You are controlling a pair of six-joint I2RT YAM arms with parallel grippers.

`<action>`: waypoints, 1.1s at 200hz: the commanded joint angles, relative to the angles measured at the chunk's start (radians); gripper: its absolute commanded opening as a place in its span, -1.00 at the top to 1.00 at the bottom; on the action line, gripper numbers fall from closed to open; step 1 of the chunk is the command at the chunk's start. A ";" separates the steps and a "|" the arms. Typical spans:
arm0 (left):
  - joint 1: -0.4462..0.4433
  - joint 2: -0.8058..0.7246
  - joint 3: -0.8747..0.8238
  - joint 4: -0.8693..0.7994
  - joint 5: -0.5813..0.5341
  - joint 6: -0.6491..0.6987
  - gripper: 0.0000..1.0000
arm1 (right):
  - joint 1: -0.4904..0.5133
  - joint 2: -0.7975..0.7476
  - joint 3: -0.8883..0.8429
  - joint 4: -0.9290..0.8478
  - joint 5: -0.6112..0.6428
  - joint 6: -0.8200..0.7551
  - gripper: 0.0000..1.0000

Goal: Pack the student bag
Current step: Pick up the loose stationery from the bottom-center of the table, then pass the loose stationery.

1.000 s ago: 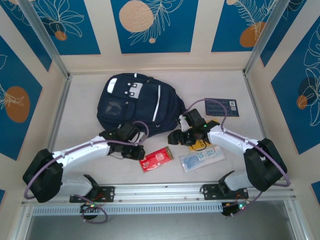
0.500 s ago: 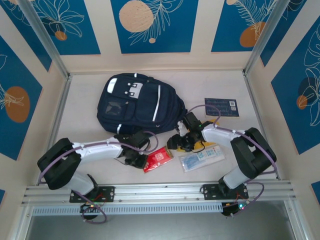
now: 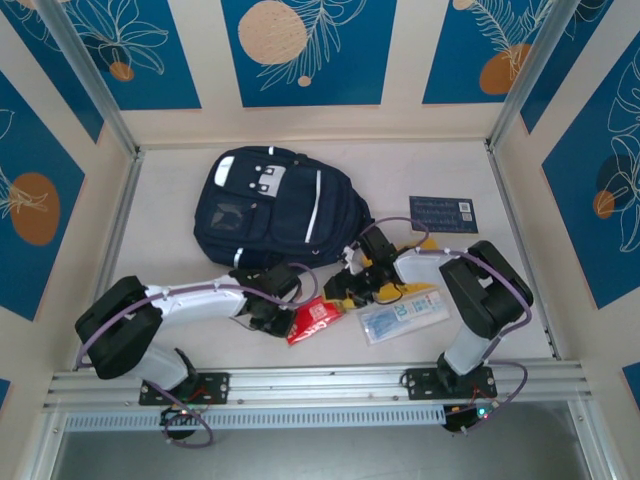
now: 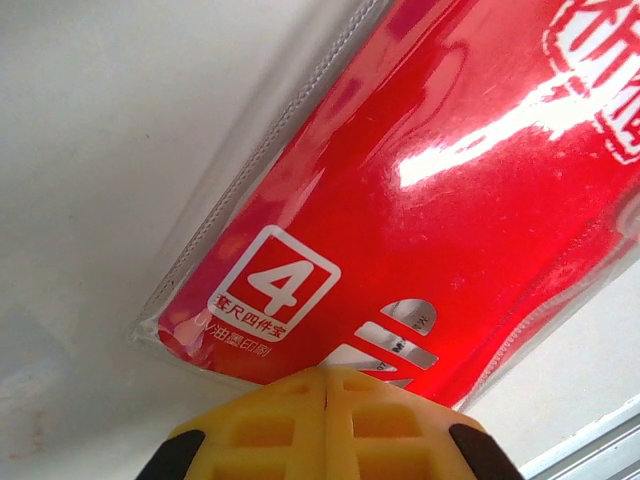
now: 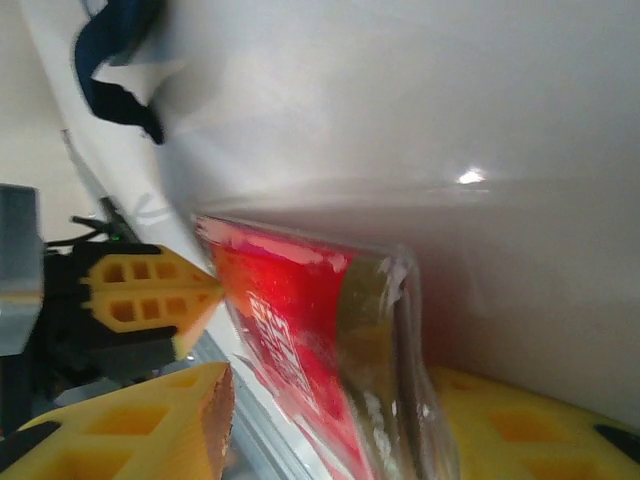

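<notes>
- The right end effector (image 3: pixel 338 296) had slid left, standing spread astride the red packet (image 4: pixel 400 200).
- The left end effector (image 4: pixel 325 385), closed, rested on that packet's edge; the packet's far end was cut off.

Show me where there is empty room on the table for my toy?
Bare table lies left of the big navy-blue fabric backpack, up to the metal side rail, and between backpack and small navy booklet. The near middle is crowded: left pincer, right pincer, red plastic packet, clear blue-printed packet.
</notes>
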 commanded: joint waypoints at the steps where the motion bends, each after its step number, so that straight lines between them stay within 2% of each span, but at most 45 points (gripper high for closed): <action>1: -0.019 0.022 -0.030 0.018 -0.044 0.020 0.91 | 0.025 0.051 -0.035 0.081 -0.143 0.052 0.08; 24: -0.020 0.004 -0.030 0.009 -0.061 0.016 0.88 | 0.022 0.047 -0.031 0.064 -0.123 0.049 0.32; 55: -0.019 -0.041 -0.014 -0.033 -0.111 0.008 0.65 | -0.012 -0.041 -0.047 0.000 -0.026 0.031 0.78; 66: -0.019 -0.063 0.005 -0.060 -0.131 0.006 0.55 | -0.028 -0.084 -0.056 -0.015 -0.001 0.032 0.87; 100: -0.013 -0.159 0.104 -0.176 -0.207 0.009 0.09 | -0.079 -0.252 -0.119 0.019 0.054 0.071 1.00; 136: 0.046 -0.270 0.181 -0.208 -0.222 -0.028 -0.70 | -0.152 -0.460 -0.224 0.205 0.024 0.201 1.00; 150: 0.110 -0.305 0.175 -0.173 -0.155 -0.050 -0.79 | -0.174 -0.554 -0.274 0.316 0.007 0.267 1.00; 178: 0.249 -0.377 0.098 -0.009 0.084 -0.118 -0.81 | -0.186 -0.685 -0.296 0.397 -0.035 0.333 0.98; 197: 0.292 -0.420 0.042 0.140 0.222 -0.161 -0.81 | -0.187 -0.736 -0.308 0.449 -0.062 0.382 0.99; 220: 0.294 -0.432 0.024 0.273 0.358 -0.172 -0.73 | -0.188 -0.760 -0.319 0.500 -0.097 0.432 0.98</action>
